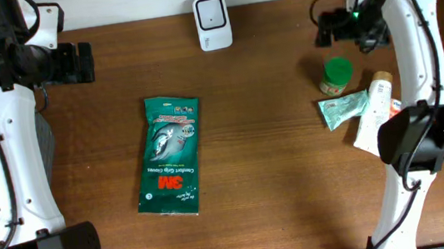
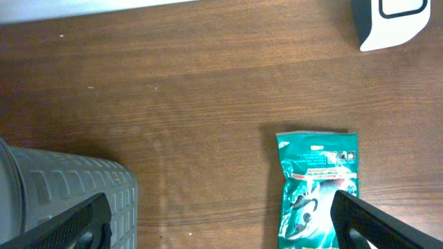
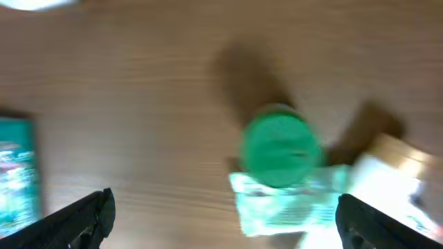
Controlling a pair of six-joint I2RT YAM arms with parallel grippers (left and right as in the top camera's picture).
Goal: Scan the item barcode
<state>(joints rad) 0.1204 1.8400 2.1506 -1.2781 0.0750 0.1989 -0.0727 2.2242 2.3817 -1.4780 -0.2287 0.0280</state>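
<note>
One green pack (image 1: 169,156) lying flat in the middle of the brown table (image 1: 279,185), touched by nothing. Past its top end, a white scanner (image 1: 213,22) at the far edge. Off to the right side, a jar with a green lid (image 1: 336,76), a small green packet (image 1: 343,109) and a white tube (image 1: 373,111), all bunched close. Left gripper (image 2: 221,225) spread wide over bare wood, near a grey basket (image 2: 62,194), holding nothing. Right gripper (image 3: 221,218) above the jar, fingers far apart, empty too.

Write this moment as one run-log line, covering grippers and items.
left gripper open, empty | right gripper open, near green-lidded round jar | green plastic glove packet flat on wooden table, untouched | white boxy scanner beyond it
</note>
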